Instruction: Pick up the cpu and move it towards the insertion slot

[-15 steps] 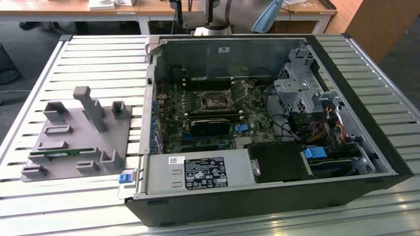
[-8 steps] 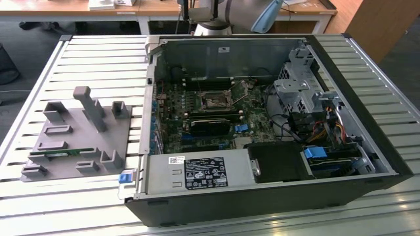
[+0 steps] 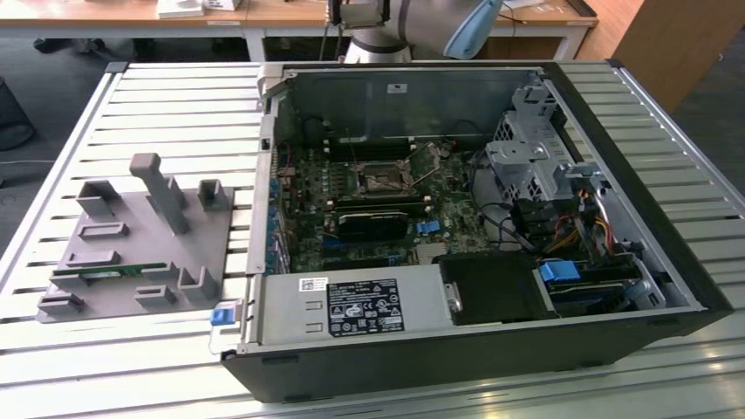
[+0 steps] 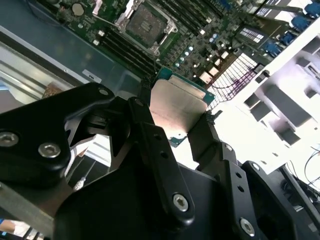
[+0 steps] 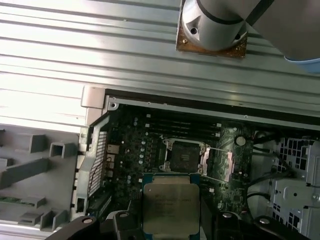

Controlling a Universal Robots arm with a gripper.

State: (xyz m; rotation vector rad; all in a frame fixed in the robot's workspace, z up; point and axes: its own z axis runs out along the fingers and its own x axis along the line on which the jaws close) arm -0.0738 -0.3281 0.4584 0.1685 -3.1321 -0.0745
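The cpu (image 4: 177, 102) (image 5: 171, 205), a flat square chip with a shiny metal top, sits between the black fingers (image 4: 145, 125) of my gripper (image 4: 175, 117) (image 5: 171, 224), which is shut on it. In both wrist views the chip hangs in the air above the open computer case. The insertion slot (image 3: 381, 182) (image 4: 145, 22) (image 5: 184, 156) is a dark square socket in a silver frame on the motherboard. It lies uncovered, a short way beyond the held chip and apart from it.
The open computer case (image 3: 652, 209) lies on a slatted metal table (image 3: 174, 96), with a power supply (image 3: 349, 307), drive cage (image 3: 529, 161) and cables inside. A grey tray (image 3: 70, 262) (image 5: 20, 170) with a green memory stick (image 3: 111, 273) stands at the exterior view's left. The arm's base (image 3: 396, 26) (image 5: 212, 25) is behind the case.
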